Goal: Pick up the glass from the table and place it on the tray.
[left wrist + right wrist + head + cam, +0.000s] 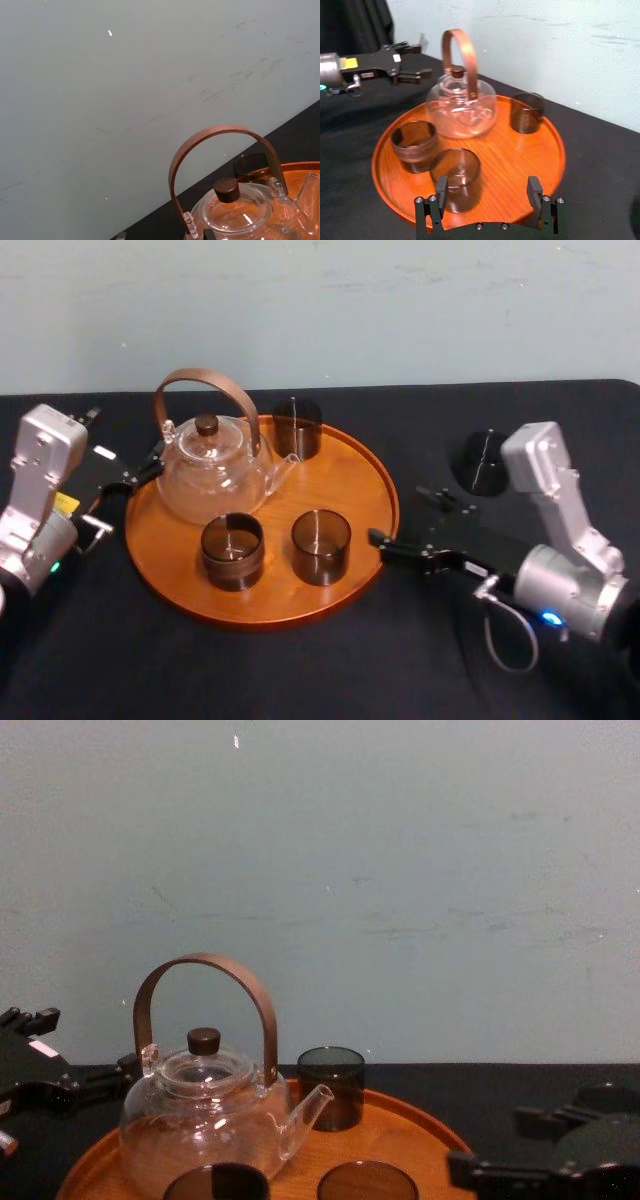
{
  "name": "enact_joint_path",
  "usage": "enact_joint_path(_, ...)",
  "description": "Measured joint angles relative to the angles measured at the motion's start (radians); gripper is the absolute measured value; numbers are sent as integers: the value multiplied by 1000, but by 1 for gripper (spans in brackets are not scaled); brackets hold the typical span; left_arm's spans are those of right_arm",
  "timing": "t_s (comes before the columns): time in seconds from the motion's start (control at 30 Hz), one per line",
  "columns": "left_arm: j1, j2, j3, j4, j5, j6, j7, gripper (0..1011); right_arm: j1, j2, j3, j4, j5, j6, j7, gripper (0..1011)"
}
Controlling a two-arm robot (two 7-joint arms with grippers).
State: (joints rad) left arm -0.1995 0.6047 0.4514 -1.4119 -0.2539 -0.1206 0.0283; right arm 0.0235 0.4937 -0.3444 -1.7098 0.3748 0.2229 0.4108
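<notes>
Just off the tray's [345, 475] right rim, your right gripper [488, 192] has its fingers spread and empty. The glass [483, 462] stands beyond it on the surface [300, 670]. Your left gripper [148, 466], fingers also spread, sits beside the teapot [212, 475]; the yellow label [66, 503] on its arm is unreadable.

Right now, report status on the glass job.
Left gripper open, parked by tray left edge. Right gripper open, empty, at tray right edge. One glass on table, beyond right arm. Tray holds teapot, three glasses.
</notes>
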Motion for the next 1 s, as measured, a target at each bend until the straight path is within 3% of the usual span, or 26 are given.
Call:
enact_joint_path(0.43,0,0,0,0,0,0,0,1002,-46,52,75,15,56,-22,-33,1003)
enact_joint_path(1.0,0,0,0,0,0,0,0,1001,-17,57,144,100,78,-24,-79,1002)
